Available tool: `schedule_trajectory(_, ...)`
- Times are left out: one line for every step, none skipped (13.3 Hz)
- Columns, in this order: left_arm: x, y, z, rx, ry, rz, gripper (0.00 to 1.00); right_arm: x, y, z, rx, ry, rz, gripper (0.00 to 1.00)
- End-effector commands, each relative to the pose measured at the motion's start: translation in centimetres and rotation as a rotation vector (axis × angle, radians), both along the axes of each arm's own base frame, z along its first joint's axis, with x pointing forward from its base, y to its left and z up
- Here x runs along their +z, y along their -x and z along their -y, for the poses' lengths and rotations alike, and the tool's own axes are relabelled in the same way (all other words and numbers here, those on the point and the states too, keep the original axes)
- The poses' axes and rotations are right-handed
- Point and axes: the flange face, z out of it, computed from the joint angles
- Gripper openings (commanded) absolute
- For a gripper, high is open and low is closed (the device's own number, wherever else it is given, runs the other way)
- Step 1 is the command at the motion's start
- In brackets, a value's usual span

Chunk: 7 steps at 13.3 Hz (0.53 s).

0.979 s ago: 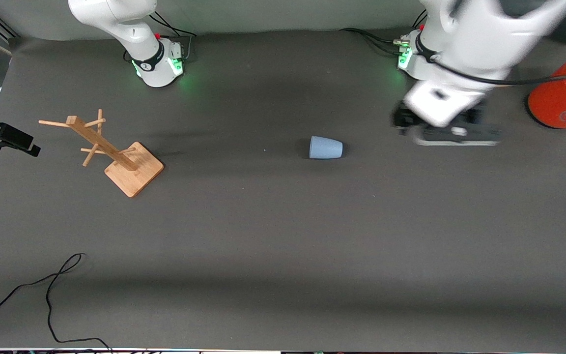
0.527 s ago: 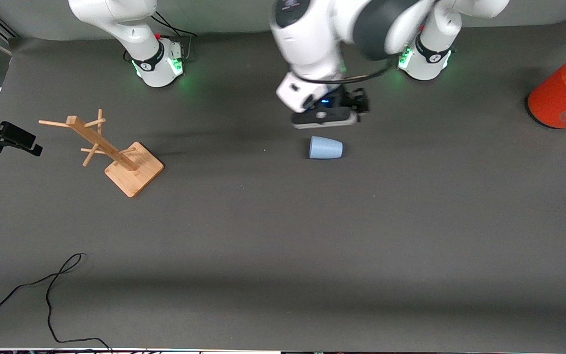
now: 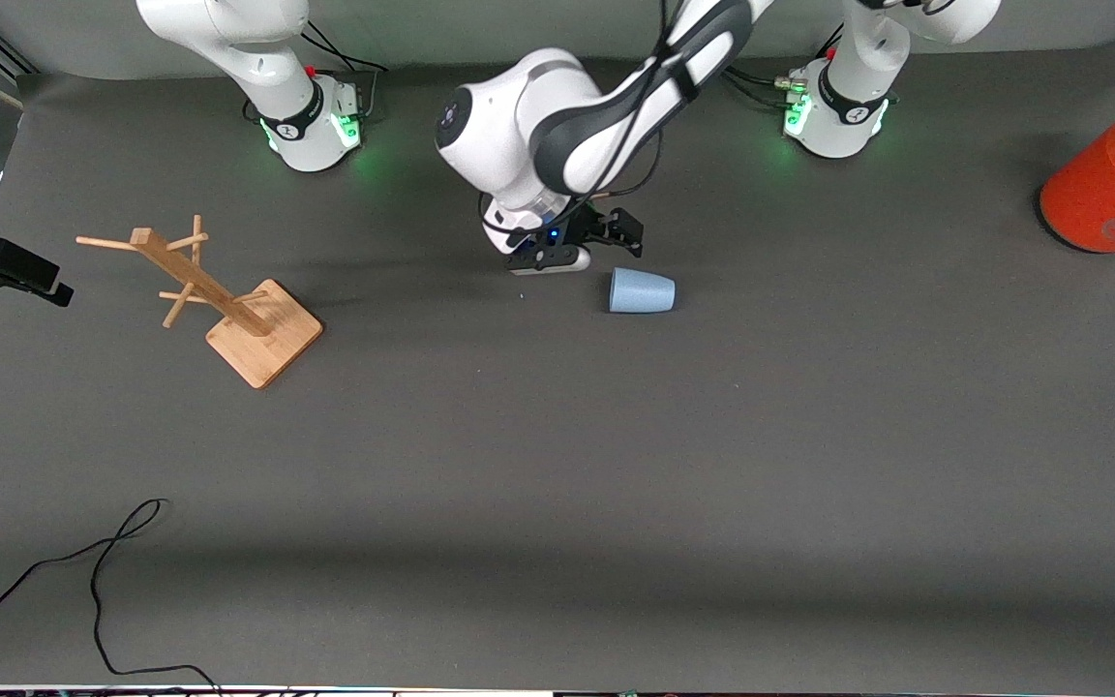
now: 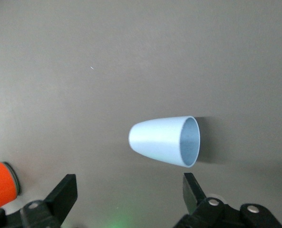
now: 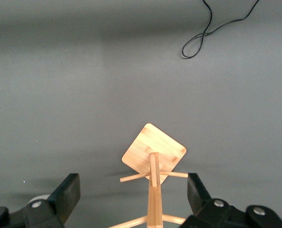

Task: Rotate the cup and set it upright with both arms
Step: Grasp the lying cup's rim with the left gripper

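Cup (image 4: 165, 141) lying sideways, liable to roll if nudged by wide-open, empty left gripper (image 4: 126, 199); right gripper (image 5: 131, 197) likewise open, waiting.

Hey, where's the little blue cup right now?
In the front view the cup lies on its side mid-table, toward the left arm's end from the wooden rack. The left tool, open, hangs close beside it.

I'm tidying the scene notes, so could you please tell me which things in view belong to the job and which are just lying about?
Job:
- cup, on its side
- left gripper, open, over the table beside the cup
- right gripper, open, waiting above the rack

Lying about:
- rack
- orange cylinder
- black cable
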Motion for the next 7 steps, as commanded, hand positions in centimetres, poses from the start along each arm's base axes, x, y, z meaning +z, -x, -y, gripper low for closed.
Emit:
schedule_trajectory(-4.6, 0.6, 1.3, 0.02, -0.067, 0.04, 0.98, 0.2, 0.6, -0.2, 0.011, 0.016, 0.011, 1.0)
schedule_trajectory(-6.3, 1.2, 1.5, 0.005, -0.088, 0.036, 0.98, 0.2, 0.6, -0.2, -0.013, 0.014, 0.007, 1.0)
schedule_trajectory(-8.3, 1.3, 1.4, -0.006, -0.116, 0.028, 0.98, 0.1, 0.6, -0.5, -0.051, 0.012, 0.0, 1.0)
schedule_trajectory(-9.7, 1.2, 1.2, -0.028, -0.141, 0.029, 0.97, 0.1, 0.7, -0.9, -0.044, 0.012, -0.001, 1.0)
schedule_trajectory(-10.7, 1.2, 1.0, -0.036, -0.157, 0.028, 0.97, 0.1, 0.7, -1.0, -0.041, 0.012, -0.001, 1.0)
schedule_trajectory(-12.2, 1.3, 0.8, -0.046, -0.177, 0.024, 0.97, 0.1, 0.7, -1.0, -0.041, 0.012, -0.001, 1.0)
schedule_trajectory(-13.2, 1.2, 0.5, -0.066, -0.201, 0.036, 0.97, 0.1, 0.7, -1.0, -0.039, 0.012, -0.001, 1.0)
